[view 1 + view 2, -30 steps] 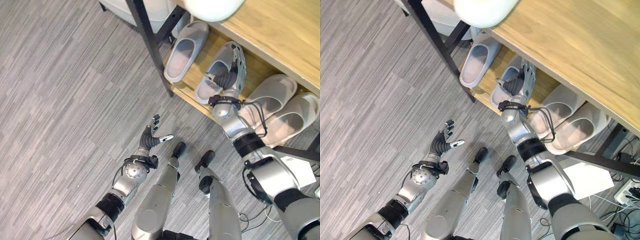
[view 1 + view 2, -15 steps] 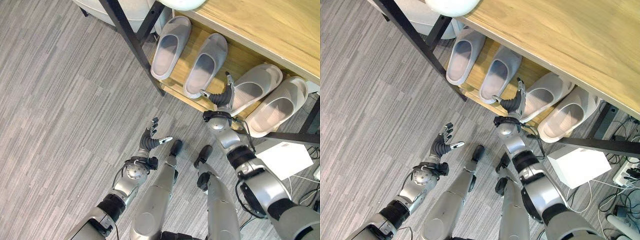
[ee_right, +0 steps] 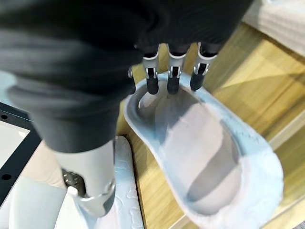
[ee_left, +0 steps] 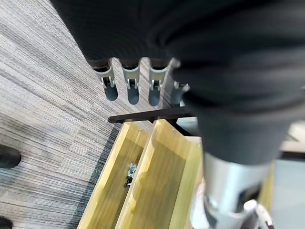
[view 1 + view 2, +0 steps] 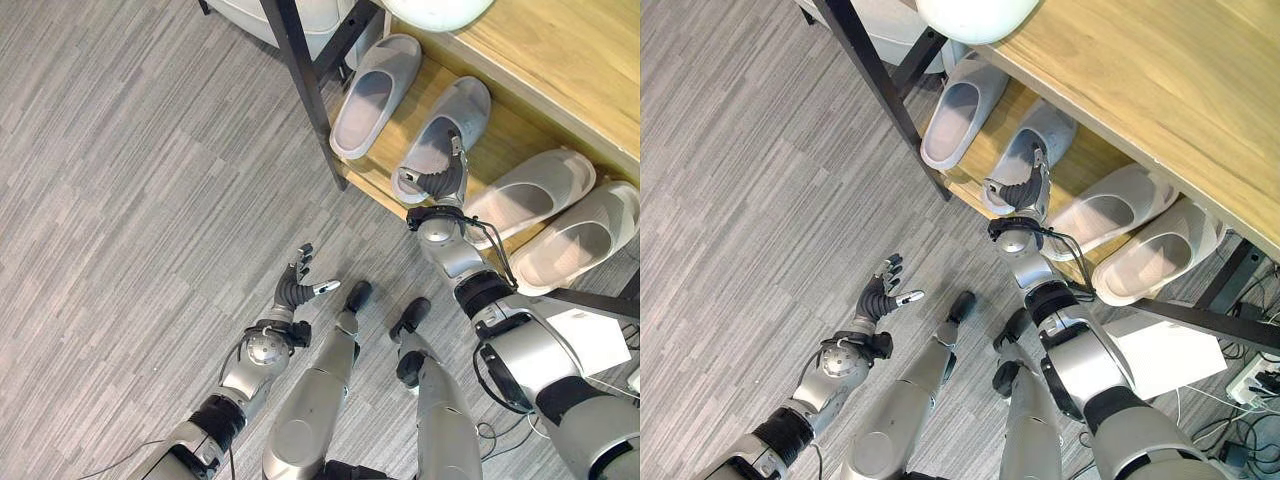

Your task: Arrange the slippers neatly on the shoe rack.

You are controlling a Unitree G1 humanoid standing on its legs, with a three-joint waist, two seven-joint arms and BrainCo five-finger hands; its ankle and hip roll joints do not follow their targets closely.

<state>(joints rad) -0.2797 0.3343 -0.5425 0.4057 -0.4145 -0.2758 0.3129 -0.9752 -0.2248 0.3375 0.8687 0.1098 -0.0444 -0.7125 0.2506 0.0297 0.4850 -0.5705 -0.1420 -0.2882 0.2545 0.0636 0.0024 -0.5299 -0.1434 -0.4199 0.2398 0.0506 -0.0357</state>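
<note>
All four slippers (image 5: pixel 445 132) lie on the rack (image 5: pixel 500 130), the task seemingly near done, as the right hand (image 5: pixel 441 181), fingers straight, hovers over one; left hand (image 5: pixel 296 290) relaxed, idle.

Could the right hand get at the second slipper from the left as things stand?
Probably yes: the right hand hangs right at the heel of that slipper with straight fingers, and nothing lies between them on the shoe rack.
</note>
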